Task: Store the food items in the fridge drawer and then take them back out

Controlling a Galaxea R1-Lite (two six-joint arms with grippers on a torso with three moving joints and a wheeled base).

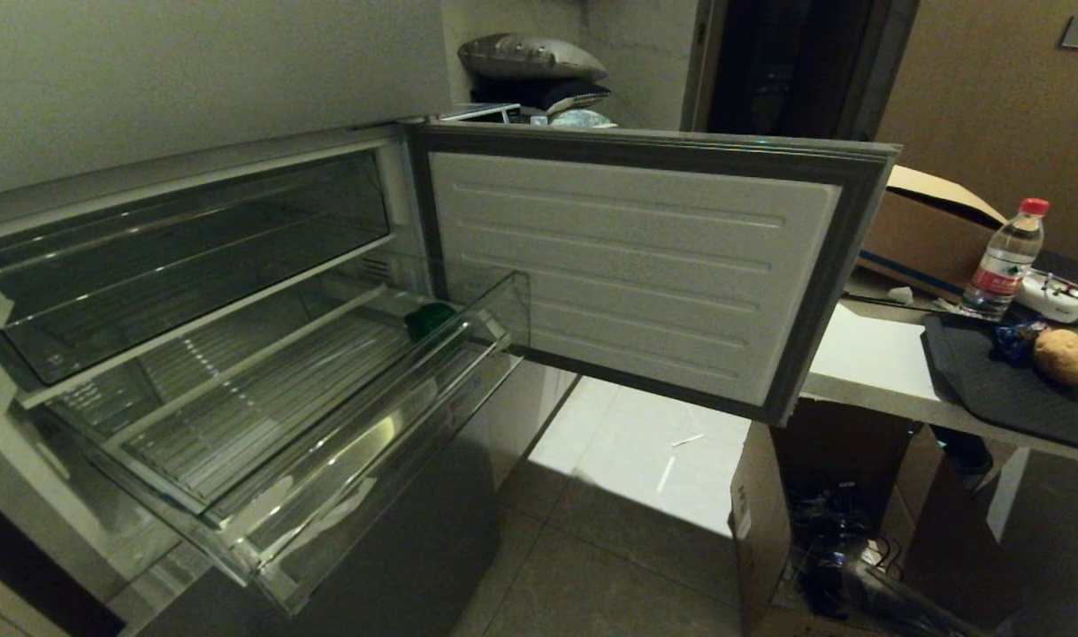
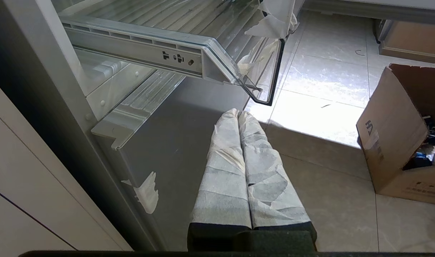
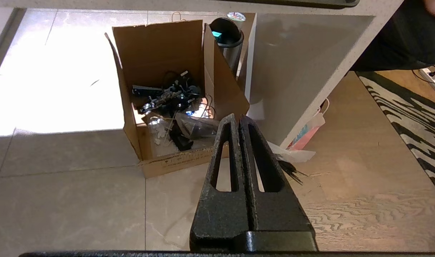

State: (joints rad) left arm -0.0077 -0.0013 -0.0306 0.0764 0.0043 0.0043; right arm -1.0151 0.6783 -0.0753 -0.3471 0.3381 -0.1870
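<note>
While both wrist views show clenched, empty tools, only the head view shows the green food item [image 1: 430,318] in the drawer [image 1: 362,460].

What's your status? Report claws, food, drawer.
Left claw shut, empty, below drawer. Right claw shut, empty, over floor. Green food item inside the open drawer. Nothing blocking.

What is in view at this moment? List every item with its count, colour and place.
fridge drawer: one, clear, pulled out of the open fridge
food item: one, dark green, drawer's far corner
fridge door: one, white inside, swung open
water bottle: one, clear with red cap, on the counter
potato: one, tan, on the dark mat
cardboard box: one, brown, on the floor, holding cables
left gripper: one, white-wrapped, shut, below the drawer
right gripper: one, black, shut, above the box
</note>
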